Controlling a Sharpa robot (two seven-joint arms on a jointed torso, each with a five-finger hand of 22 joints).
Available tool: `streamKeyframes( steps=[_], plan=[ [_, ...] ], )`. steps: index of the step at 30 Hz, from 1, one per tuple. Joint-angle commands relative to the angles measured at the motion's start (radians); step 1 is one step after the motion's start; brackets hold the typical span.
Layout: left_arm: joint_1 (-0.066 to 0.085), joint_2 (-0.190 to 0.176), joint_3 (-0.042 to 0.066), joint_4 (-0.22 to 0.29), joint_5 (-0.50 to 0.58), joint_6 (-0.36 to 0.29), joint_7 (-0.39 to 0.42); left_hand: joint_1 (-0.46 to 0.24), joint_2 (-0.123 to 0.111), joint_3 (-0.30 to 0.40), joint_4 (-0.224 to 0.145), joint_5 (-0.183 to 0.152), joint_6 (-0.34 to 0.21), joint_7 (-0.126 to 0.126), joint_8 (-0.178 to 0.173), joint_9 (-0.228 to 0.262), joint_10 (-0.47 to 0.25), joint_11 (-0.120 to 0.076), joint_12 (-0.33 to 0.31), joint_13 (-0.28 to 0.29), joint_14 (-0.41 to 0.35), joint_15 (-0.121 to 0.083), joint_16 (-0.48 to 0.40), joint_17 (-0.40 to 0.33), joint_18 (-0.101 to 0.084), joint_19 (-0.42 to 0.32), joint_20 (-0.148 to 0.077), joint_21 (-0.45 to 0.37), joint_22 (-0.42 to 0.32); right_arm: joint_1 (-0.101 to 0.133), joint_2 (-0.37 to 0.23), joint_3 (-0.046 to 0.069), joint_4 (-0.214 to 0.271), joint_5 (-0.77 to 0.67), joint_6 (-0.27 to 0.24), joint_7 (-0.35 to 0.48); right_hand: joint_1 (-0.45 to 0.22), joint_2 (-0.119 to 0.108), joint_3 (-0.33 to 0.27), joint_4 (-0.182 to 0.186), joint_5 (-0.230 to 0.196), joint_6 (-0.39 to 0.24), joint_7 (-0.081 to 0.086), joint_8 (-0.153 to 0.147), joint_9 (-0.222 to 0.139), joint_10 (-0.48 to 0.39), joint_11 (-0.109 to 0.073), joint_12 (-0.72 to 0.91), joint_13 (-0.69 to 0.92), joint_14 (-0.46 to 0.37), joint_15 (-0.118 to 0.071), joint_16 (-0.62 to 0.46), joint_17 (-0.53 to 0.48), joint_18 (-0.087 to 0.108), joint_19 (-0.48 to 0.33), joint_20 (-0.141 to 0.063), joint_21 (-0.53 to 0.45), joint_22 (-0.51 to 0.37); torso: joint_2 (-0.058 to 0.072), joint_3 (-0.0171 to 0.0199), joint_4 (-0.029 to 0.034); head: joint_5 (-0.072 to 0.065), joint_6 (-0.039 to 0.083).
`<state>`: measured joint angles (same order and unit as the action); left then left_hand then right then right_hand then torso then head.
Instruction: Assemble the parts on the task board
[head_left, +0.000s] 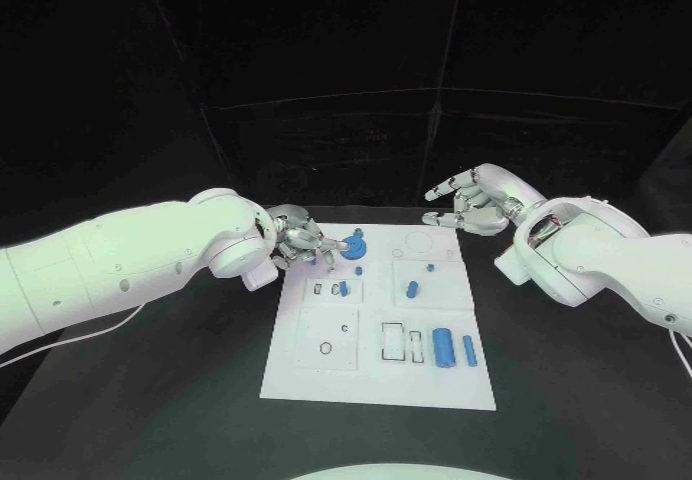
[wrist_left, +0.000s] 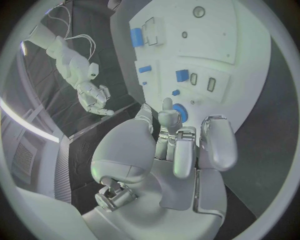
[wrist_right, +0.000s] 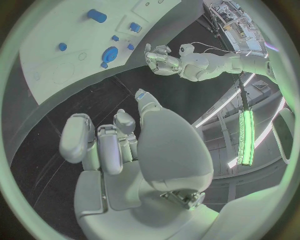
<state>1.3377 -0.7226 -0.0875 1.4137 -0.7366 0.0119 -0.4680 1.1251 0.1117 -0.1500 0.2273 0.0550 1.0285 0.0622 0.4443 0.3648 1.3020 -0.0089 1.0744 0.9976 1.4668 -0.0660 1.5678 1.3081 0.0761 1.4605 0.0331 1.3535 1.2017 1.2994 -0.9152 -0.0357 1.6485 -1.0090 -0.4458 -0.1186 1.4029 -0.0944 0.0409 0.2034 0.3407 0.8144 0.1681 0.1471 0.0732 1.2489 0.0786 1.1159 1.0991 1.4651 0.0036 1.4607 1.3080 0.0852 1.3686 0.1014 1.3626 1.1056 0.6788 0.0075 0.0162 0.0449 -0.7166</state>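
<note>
Left hand (head_left: 300, 240) sits at the far left corner of the task board (head_left: 378, 385), fingers curled toward a round blue part (head_left: 355, 246) that stands just beside its fingertips. From the left wrist view, one fingertip (wrist_left: 167, 106) reaches next to the blue disc (wrist_left: 179, 111), but whether it touches or grips it cannot be determined; the remaining fingers are bent inward with nothing visible in them.

The round part lies on the board side of the left hand, toward the board's centre line. It shows no long axis from above, so approach direction matters less than height. The left hand is clearly the nearer one.

Moving outward across the board: a small blue block (head_left: 340, 289) and a short blue peg (head_left: 413, 290) occupy the middle row. Nearer the robot, a large blue cylinder (head_left: 446, 346) and a thin blue pin (head_left: 470, 349) lie side by side, long axes running from near edge to far edge.

Right hand (head_left: 473, 205) hovers off the far right corner of the board over the black bench (head_left: 144, 400), fingers loosely spread and holding nothing, well apart from every part.

Judgement: the step in hand concerns reaching for a small blue part near the block, left-hand work.
</note>
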Motion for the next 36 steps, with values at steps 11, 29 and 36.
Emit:
streamKeyframes(
  steps=[11, 29, 36],
  plan=[
    [0.031, 0.092, -0.038, -0.047, -0.177, 0.172, -0.138, -0.03, 0.001, -0.082, 0.026, -0.007, -0.032, -0.018, 0.106, 0.129, 0.073, -0.016, 0.198, 0.222, 0.104, -0.019, 0.003, 0.263, -0.028, 0.032, -0.009, 0.082, 0.13, 0.003, 0.026, 0.0, -0.027, -0.032, 0.047, -0.041, -0.005, 0.004, -0.015, 0.004, 0.002, 0.002, 0.001, 0.003, -0.003, 0.004, -0.001, -0.004, -0.008, 0.054, -0.006, -0.008, 0.041, 0.006, -0.01, 0.001, -0.008, -0.01, 0.001, 0.0003, -0.0032, 0.009, -0.006],
    [0.032, 0.147, -0.052, -0.095, -0.208, 0.194, -0.142, -0.026, 0.003, -0.116, 0.032, -0.008, -0.05, -0.025, 0.142, 0.181, 0.086, -0.022, 0.235, 0.265, 0.104, -0.025, 0.003, 0.263, -0.029, 0.029, -0.016, 0.088, 0.139, 0.003, 0.042, 0.0, -0.042, -0.044, 0.065, -0.059, 0.004, 0.007, -0.02, 0.004, 0.012, -0.001, 0.001, 0.005, -0.004, 0.001, -0.001, -0.007, -0.013, 0.051, -0.006, -0.015, 0.033, 0.007, -0.013, 0.001, -0.012, -0.016, 0.0, -0.0007, -0.0021, 0.009, -0.018],
    [0.032, 0.16, -0.063, -0.116, -0.208, 0.209, -0.143, -0.009, 0.008, -0.115, 0.02, -0.007, -0.057, -0.024, 0.147, 0.193, 0.083, -0.022, 0.234, 0.265, 0.104, -0.024, 0.003, 0.263, -0.029, 0.029, -0.016, 0.088, 0.14, 0.003, 0.044, 0.0, -0.047, -0.044, 0.066, -0.061, 0.006, 0.008, -0.021, 0.005, 0.016, -0.001, 0.001, 0.006, -0.004, 0.001, -0.002, -0.007, -0.014, 0.051, -0.006, -0.016, 0.032, 0.007, -0.014, 0.001, -0.013, -0.017, 0.001, -0.0011, -0.0015, 0.009, -0.02]
  ],
)
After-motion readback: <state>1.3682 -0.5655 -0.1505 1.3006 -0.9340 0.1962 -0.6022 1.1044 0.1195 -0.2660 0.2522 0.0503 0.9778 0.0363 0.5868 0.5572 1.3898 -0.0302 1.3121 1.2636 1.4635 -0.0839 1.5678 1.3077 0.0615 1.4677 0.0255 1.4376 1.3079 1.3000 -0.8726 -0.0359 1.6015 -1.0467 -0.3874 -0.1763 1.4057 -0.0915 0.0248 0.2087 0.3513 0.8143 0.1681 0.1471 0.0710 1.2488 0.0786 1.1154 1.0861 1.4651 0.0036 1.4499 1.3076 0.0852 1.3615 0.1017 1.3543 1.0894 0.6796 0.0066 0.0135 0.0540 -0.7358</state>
